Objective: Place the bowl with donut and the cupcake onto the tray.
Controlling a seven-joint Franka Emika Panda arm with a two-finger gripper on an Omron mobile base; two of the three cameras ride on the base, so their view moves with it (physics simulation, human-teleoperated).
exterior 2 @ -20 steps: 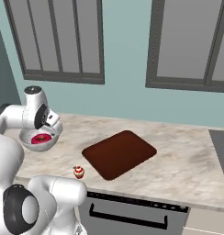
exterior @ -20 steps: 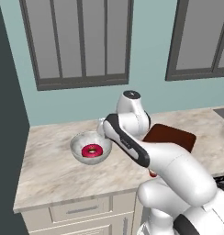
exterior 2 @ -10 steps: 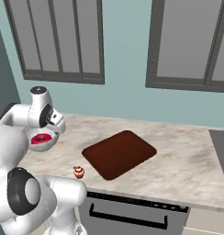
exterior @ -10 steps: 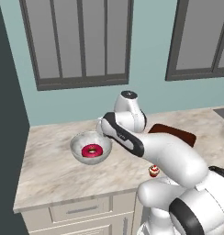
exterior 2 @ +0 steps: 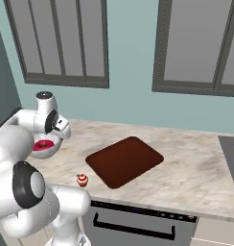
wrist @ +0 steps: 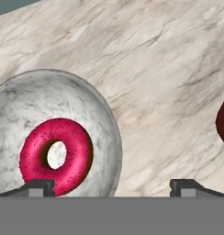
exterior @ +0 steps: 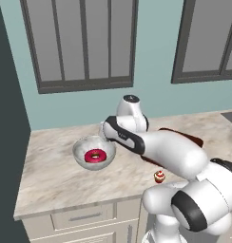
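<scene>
Bowl (exterior: 93, 153) sits on the marble counter (exterior: 51, 175) toward its left end in the left base view, with the donut (exterior: 95, 155) lying inside it. The arm reaches over just right of the bowl, hiding most of the tray (exterior: 191, 138), of which a dark strip shows behind the arm. The cupcake (exterior: 159, 177) stands alone near the counter's front edge, well right of the bowl.

Right base view: the tray (exterior 2: 124, 161) lies flat mid-counter, bare. The cupcake (exterior 2: 82, 180) stands near the front edge, just off the tray's near-left corner, not touching it. The bowl (exterior 2: 46, 147) with the donut (exterior 2: 41, 145) is partly hidden behind the arm at far left.

Hand view: the gripper (wrist: 112, 186) has its jaws spread wide, holding nothing, one fingertip over the bowl (wrist: 22, 105) near the donut (wrist: 56, 156), the other over bare counter (wrist: 164, 82). A tray (wrist: 223, 120) corner shows at right.
</scene>
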